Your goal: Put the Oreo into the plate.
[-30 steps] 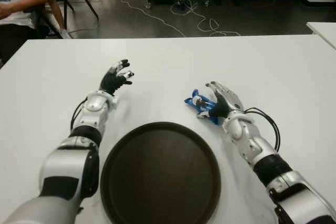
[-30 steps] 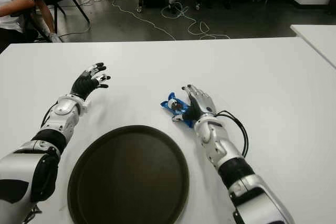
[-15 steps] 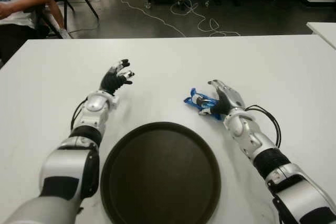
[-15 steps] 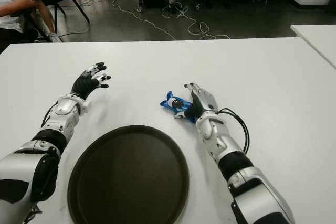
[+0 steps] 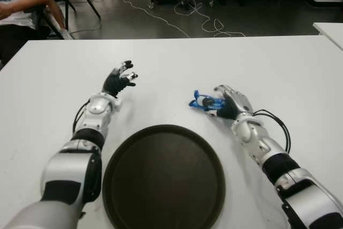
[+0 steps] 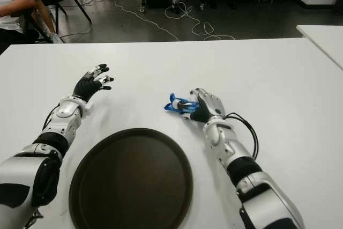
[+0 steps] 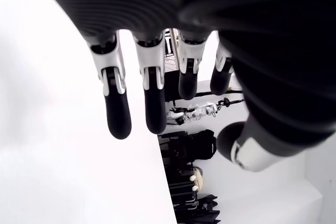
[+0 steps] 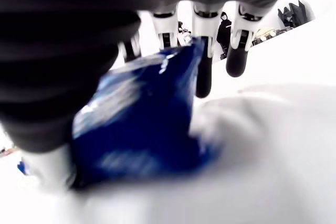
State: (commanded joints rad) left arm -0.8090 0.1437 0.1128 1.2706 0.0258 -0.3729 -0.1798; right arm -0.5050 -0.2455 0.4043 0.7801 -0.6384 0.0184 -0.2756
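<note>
Reaching over the white tabletop [image 5: 278, 68] toward its left side, the left robot hand [image 5: 118, 80] has its fingers spread and holds nothing. The dark round plate [image 5: 163, 178] sits at the near edge, between the arms. Right of centre, the right robot hand [image 5: 228, 103] is curled around the blue Oreo packet [image 5: 202, 102], beyond the plate's rim.

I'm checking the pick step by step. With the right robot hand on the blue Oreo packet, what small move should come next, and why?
Probably a short lift straight up. The right robot hand is closed on the blue Oreo packet, which sits low over the white table, beyond the round dark plate. Lifting first should let it clear the plate's rim. The left robot hand is open, beyond the plate's left side.
</note>
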